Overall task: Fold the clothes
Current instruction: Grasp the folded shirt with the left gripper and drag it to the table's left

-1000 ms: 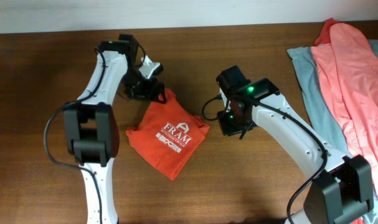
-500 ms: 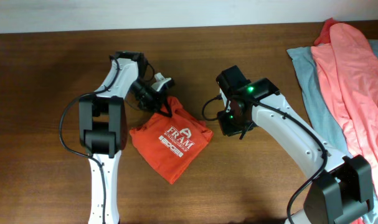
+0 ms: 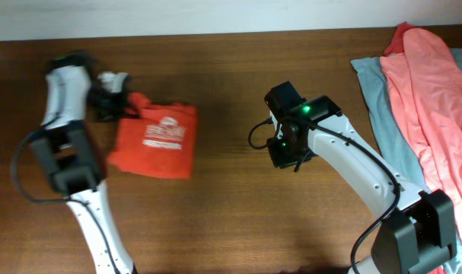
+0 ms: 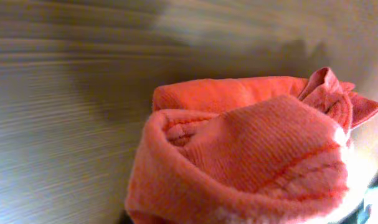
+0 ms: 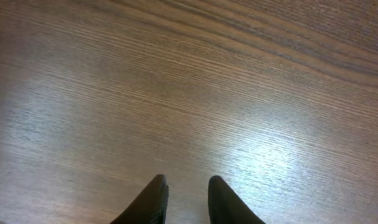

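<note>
Overhead, the folded shirt lies at the bench's left, its far corner pinched in the left gripper — the nearer arm. The right gripper — narrowly parted, empty — hangs well apart to the right.

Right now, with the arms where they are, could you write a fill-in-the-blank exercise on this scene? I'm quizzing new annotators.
1. A corner of the folded T-shirt is pinched by the ____.
2. The lettering printed on the T-shirt is ____.
3. The right gripper hangs over bare table, holding ____.

Missing words: left gripper; white; nothing.
</note>
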Controlling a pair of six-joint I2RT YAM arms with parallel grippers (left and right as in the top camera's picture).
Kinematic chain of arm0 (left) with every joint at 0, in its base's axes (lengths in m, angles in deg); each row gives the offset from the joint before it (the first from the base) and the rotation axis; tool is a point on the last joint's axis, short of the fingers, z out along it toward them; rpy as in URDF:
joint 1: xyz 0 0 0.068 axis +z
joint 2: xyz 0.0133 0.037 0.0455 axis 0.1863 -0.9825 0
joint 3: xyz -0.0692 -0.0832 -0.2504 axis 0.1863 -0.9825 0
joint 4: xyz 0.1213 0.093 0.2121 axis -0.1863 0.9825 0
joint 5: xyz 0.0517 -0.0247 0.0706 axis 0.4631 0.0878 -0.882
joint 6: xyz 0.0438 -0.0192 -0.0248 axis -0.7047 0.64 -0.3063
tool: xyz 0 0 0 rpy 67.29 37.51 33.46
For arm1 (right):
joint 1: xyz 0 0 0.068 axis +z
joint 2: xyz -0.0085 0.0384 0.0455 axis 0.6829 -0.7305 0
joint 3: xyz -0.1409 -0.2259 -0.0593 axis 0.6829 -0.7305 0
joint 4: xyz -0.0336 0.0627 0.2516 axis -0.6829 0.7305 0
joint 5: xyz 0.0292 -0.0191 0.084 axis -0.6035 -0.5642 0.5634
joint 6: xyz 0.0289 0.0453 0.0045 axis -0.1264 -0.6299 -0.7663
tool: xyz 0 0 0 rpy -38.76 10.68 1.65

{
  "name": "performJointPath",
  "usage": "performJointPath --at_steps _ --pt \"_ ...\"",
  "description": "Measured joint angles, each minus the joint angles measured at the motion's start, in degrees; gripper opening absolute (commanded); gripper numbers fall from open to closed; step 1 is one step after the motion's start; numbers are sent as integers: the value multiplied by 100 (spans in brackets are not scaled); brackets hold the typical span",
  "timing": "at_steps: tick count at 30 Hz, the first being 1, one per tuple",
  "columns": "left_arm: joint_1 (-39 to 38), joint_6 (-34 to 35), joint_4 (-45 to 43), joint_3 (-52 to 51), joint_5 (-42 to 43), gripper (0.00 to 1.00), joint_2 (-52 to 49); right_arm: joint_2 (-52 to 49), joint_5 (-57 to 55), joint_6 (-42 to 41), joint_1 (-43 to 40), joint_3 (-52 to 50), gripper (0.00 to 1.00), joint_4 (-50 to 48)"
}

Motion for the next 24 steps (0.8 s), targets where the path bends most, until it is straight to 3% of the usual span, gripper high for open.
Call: performJointPath --at_steps 6,19,20,21,22,24 --pt "1377 144 -28 26 -1088 0 2 0 -22 -4 0 0 27 22" --pt "2238 208 -1493 61 -1390 3 22 0 -22 -68 0 0 27 -2" --pt "2223 208 -1552 61 -1408 23 22 0 -22 -72 0 0 27 -2" --pt "2210 203 -1602 61 -1425 64 22 0 -22 -70 0 0 27 -2" --pt "2192 223 -1655 61 -1453 96 22 0 -20 -70 0 0 27 -2" --pt "2188 229 -1696 96 -1537 99 22 0 -22 -70 0 0 27 -2"
